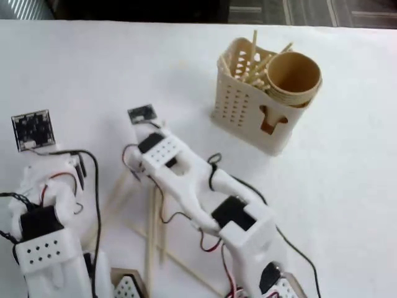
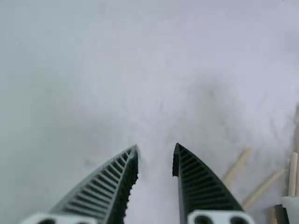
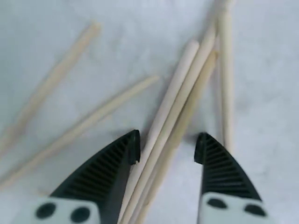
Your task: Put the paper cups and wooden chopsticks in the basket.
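Right gripper [image 3: 167, 147], jaws spread astride bundled wooden chopsticks [image 3: 180, 93] at lower centre of the high view, is best lowered squarely and closed on all sticks together before the basket [image 1: 239, 105], upper right, holding paper cups [image 1: 294, 74], is approached; left gripper [image 2: 155, 156] is spread, empty.

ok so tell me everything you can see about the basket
The basket is a small cream box, plastic by the look, with rows of small holes in its walls and a cut-out grip on one side. It stands upright on the white table. Inside it sit tan paper cups, seemingly stacked, and several wooden chopsticks whose ends poke above the rim. Nothing else touches it.
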You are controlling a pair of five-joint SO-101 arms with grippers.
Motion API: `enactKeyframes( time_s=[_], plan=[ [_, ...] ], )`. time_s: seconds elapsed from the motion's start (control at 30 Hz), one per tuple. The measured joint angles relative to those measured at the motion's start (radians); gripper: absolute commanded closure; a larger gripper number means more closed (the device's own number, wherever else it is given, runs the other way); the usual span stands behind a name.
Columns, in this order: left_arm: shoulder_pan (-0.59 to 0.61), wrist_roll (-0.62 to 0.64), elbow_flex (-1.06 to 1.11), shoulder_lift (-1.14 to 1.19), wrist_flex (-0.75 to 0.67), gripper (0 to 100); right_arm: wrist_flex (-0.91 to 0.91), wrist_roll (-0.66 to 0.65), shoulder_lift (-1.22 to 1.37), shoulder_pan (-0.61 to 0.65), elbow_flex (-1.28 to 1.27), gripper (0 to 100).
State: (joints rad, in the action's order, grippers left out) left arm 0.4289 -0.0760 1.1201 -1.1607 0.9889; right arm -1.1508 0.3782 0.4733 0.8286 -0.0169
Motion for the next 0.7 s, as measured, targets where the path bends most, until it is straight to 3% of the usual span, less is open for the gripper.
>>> enactKeyframes(
  time_s=[0.13, 0.7],
  plan=[
    [0.0, 0.0, 0.0, 0.0, 0.0, 86, -0.002, 0.0, 0.011, -0.015, 0.003, 98.5],
    [0.0, 0.0, 0.0, 0.0, 0.0, 86, -0.08, -0.118, -0.052, -0.048, 0.026, 98.1]
  ],
)
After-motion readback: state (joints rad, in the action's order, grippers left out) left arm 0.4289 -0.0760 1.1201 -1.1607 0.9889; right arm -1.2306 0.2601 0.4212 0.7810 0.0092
